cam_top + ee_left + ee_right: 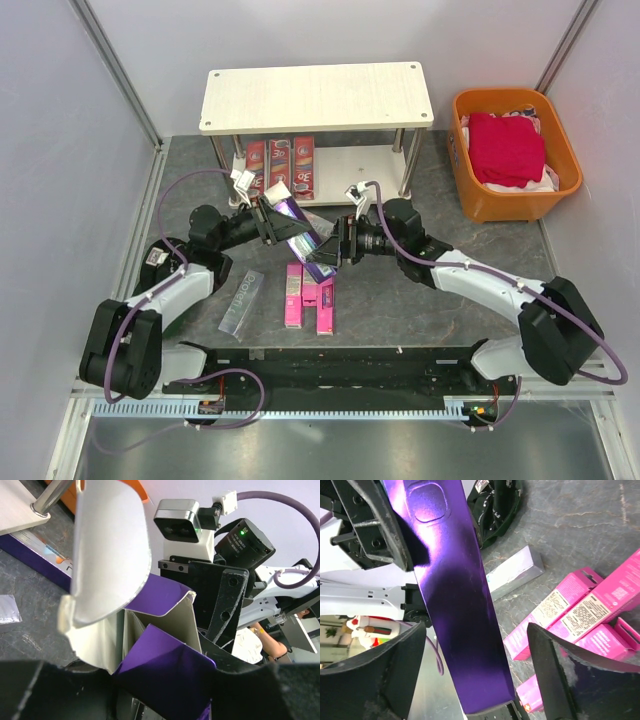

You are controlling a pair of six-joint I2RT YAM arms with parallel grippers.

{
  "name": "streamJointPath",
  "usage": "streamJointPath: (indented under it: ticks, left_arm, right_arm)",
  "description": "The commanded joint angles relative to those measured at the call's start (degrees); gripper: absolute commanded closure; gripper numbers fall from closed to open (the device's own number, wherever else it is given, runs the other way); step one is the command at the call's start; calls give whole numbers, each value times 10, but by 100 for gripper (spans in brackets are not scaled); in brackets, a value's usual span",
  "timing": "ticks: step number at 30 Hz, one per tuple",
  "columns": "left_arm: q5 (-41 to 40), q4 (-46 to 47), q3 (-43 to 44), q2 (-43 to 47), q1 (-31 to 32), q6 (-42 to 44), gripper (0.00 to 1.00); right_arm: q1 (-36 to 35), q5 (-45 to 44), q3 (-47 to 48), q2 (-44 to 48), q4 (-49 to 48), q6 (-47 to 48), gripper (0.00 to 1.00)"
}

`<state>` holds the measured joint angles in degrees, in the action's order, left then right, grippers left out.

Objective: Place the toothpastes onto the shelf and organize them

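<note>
two arms inward, jaws at purple carton

Left black-and-white robot arm and right arm bend inward, tips facing; black two-finger left tool clamped on the purple carton, right tool spread wide.

- The dark, stone-patterned bench carries the shelf at its far side (three red cartons sit side by side on its lower board).
- Three pink cartons lie together near the front, with a silver-grey carton to their left.
- An orange basket sits at the far right.
</note>
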<state>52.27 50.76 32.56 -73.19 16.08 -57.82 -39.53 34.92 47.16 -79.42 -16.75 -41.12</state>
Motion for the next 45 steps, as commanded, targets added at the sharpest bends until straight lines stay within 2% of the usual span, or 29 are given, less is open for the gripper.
streamJointPath:
  ticks: [1, 8, 12, 15, 18, 22, 25, 26, 28, 29, 32, 38, 45]
  left_arm:
    - [14, -7, 36, 18, -10, -8, 73]
    - [27, -18, 48, 26, -24, -12, 73]
    - [27, -20, 51, 27, -25, -13, 73]
    - [27, -16, 51, 23, -25, -17, 72]
    - [27, -14, 52, 19, -25, -19, 71]
    - [36, -13, 56, 12, -25, -20, 69]
    - [38, -14, 56, 7, -25, -20, 54]
    - [39, -15, 56, 6, -25, -19, 42]
    - [42, -29, 58, 3, -25, -13, 31]
    - [42, -36, 59, 1, -25, -9, 20]
    - [35, -106, 68, 2, -25, 44, 11]
    - [-23, -293, 98, 20, -25, 153, 7]
    - [-109, -424, 123, 50, -26, 229, 6]
  right_arm:
    - [3, -20, -6, 33, 25, 30, 8]
    - [9, -11, -19, 51, 56, 58, 7]
    - [8, 15, -28, 62, 42, 59, 12]
    - [8, 24, -29, 70, 35, 61, 19]
    - [8, 34, -29, 73, 22, 54, 41]
    - [7, 44, -35, 77, -6, 40, 48]
    - [8, 45, -37, 81, -15, 33, 53]
    - [8, 45, -37, 83, -16, 32, 54]
    - [9, 32, -38, 87, -18, 26, 57]
    - [9, 25, -40, 89, -16, 25, 58]
    - [9, -8, -42, 95, 0, 22, 63]
    - [30, -65, -51, 90, 8, -3, 71]
    - [75, -98, -56, 66, -17, -33, 76]
